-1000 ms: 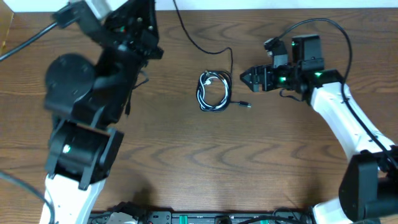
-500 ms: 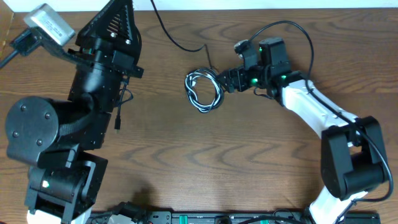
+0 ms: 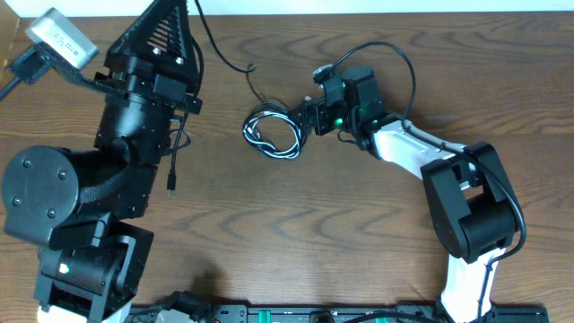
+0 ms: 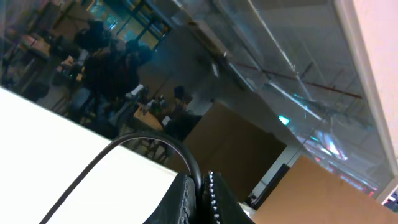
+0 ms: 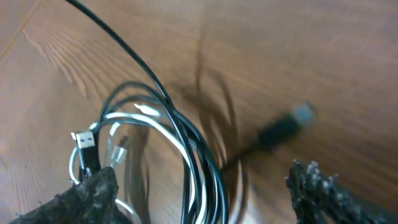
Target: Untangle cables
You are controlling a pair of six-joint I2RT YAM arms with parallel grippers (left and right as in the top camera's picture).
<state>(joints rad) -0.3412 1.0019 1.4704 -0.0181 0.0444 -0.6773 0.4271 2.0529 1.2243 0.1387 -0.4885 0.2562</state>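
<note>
The black cable (image 4: 189,163) vanishes between left jaws; plug (image 5: 283,129) blurred.

The overhead camera looked straight down from high above the table (image 3: 359,233), taking in both arms. The right wrist camera sat close over the tabletop, framing the coiled cables (image 5: 161,149) between the right gripper (image 5: 205,190) tips, a patch the overhead view shared. The left wrist camera faced up off the table toward a far ceiling (image 4: 267,62), past the left gripper (image 4: 199,193) and black cable (image 4: 124,149).
</note>
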